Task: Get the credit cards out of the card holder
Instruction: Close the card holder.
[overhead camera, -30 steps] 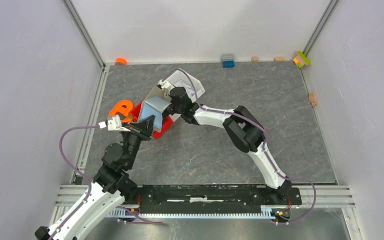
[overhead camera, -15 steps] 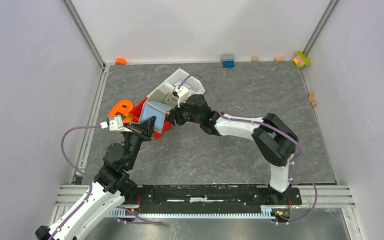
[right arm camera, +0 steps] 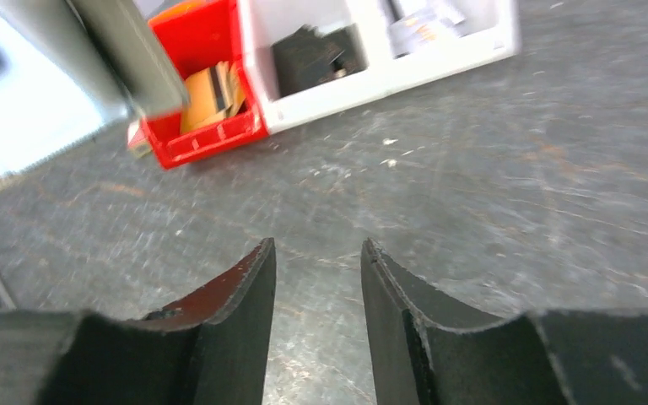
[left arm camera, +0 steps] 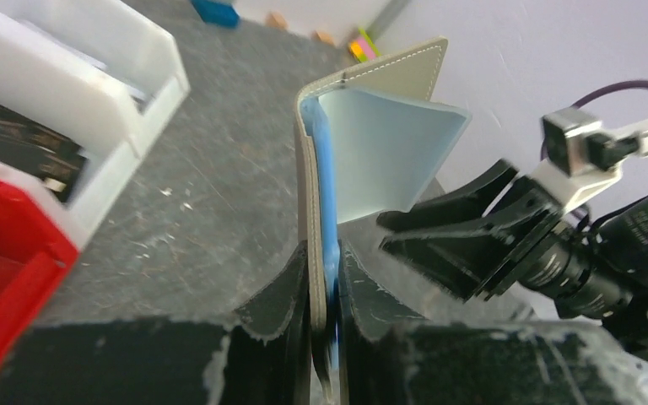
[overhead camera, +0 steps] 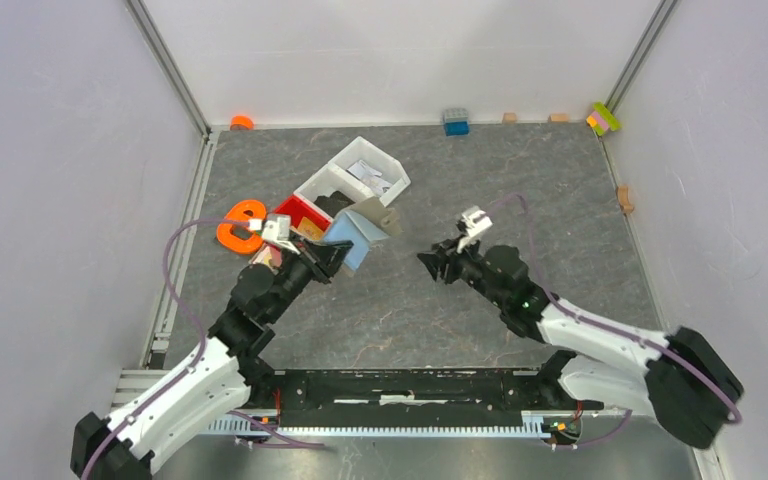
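My left gripper (overhead camera: 328, 256) is shut on the card holder (overhead camera: 365, 226) and holds it up, just right of the red bin. The holder is a taupe bifold standing half open, with a pale blue inner face (left arm camera: 388, 152). In the left wrist view its lower edge is pinched between my fingers (left arm camera: 287, 295). I cannot tell whether a card sits inside it. Whitish credit cards with dark print (overhead camera: 373, 181) lie in the white bin. My right gripper (overhead camera: 430, 266) hovers open and empty, a short way right of the holder, jaws toward it (right arm camera: 318, 253).
A white bin (overhead camera: 355, 150) and a red bin (overhead camera: 295, 210) stand side by side behind the holder, and the white one also holds a black object (right arm camera: 312, 51). An orange ring-shaped piece (overhead camera: 240, 222) lies to their left. Small coloured blocks (overhead camera: 455, 122) line the back wall.
My right gripper left the holder, passed over the white bin, opened, and drew back to the right. My left gripper carried the holder right and forward, off the red bin.
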Robot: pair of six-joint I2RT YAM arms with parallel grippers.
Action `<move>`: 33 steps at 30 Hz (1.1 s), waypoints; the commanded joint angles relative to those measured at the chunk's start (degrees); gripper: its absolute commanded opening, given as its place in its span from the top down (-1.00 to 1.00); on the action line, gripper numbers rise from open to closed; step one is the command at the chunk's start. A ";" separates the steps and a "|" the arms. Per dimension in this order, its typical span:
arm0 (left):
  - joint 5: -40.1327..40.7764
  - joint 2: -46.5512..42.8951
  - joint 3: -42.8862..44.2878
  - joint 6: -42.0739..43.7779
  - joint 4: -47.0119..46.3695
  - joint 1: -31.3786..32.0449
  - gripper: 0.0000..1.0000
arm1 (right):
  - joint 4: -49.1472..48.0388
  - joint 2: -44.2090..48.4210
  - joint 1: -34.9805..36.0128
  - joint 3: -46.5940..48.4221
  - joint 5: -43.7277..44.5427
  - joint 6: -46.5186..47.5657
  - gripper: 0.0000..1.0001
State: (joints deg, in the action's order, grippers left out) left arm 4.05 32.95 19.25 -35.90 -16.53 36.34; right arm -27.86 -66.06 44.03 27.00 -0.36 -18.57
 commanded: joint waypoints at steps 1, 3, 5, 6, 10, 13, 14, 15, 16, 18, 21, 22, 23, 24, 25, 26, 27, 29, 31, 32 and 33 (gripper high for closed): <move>-13.89 7.60 5.24 2.15 -7.38 -0.04 0.95 | -6.06 10.87 0.04 -7.21 15.53 1.40 0.02; -16.87 11.53 6.89 1.64 -7.71 -0.04 0.94 | -8.29 13.17 0.00 -9.91 21.22 2.22 -0.24; -19.71 15.31 8.22 0.84 -8.34 -0.06 0.93 | -8.37 13.31 -0.10 -10.94 27.64 3.34 -0.26; -21.48 16.88 8.72 0.62 -8.72 -0.07 0.93 | -8.27 12.69 -0.43 -11.09 28.82 3.74 -0.25; -26.10 23.26 11.74 -0.26 -8.53 -0.10 0.93 | -8.09 8.59 -1.87 -9.31 22.91 3.84 -0.26; -28.52 26.73 13.32 -0.79 -8.17 -0.05 0.93 | -7.18 5.51 -2.19 -6.78 13.99 5.30 -0.32; -28.51 27.59 13.89 -0.85 -7.60 -0.02 0.93 | -7.27 5.10 -2.22 -6.22 9.40 6.38 -0.32; -27.88 28.59 14.62 -0.84 -6.00 -0.04 0.93 | -8.09 4.90 -2.22 -6.20 6.07 6.95 -0.32; -27.40 29.67 15.26 -0.64 -4.76 -0.08 0.92 | -9.47 5.01 -2.20 -6.61 2.47 7.12 -0.32; -27.29 31.62 16.02 -0.51 -3.93 -0.05 0.92 | -13.36 5.64 -2.20 -8.20 -2.47 7.65 -0.32; -28.02 35.64 16.70 -1.32 -4.69 -0.04 0.94 | -17.26 5.92 -2.22 -9.97 -5.44 7.47 -0.32; -29.38 37.21 17.31 -1.59 -5.20 -0.08 0.96 | -17.93 5.27 -2.25 -9.74 -7.24 7.37 -0.31; -31.19 38.64 17.84 -1.94 -5.68 -0.05 0.96 | -18.25 4.05 -2.20 -9.22 -9.24 7.05 -0.30; -33.09 39.69 18.50 -2.48 -6.28 -0.05 0.96 | -18.50 2.84 -2.20 -8.31 -11.61 6.48 -0.28; -35.24 40.69 18.98 -3.10 -7.16 -0.04 0.96 | -18.55 1.47 -2.21 -7.51 -13.50 5.62 -0.28; -36.99 41.40 19.20 -3.61 -8.25 -0.12 0.95 | -18.63 0.51 -2.24 -7.03 -14.63 5.29 -0.28; -37.83 41.65 19.08 -4.10 -9.15 -0.09 0.96 | -19.12 -0.03 -2.20 -6.86 -15.54 4.90 -0.28; -38.42 41.33 18.50 -4.61 -10.72 -0.06 0.96 | -19.43 -0.51 -2.25 -6.88 -15.83 4.56 -0.28; -38.53 40.43 17.89 -4.70 -12.03 -0.11 0.96 | -18.75 -0.43 -2.22 -6.75 -15.18 4.29 -0.27; -38.53 40.00 17.54 -4.71 -12.47 -0.12 0.96 | -18.29 -0.34 -2.21 -6.69 -14.52 4.17 -0.27; -38.59 39.40 17.29 -4.79 -12.84 -0.12 0.95 | -18.07 -0.14 -2.20 -6.79 -13.84 3.88 -0.26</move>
State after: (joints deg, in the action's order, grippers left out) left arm -30.15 75.05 35.51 -37.91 -21.15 36.05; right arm -43.92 -66.48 41.67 18.00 -12.25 -13.58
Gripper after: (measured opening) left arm 0.183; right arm 0.635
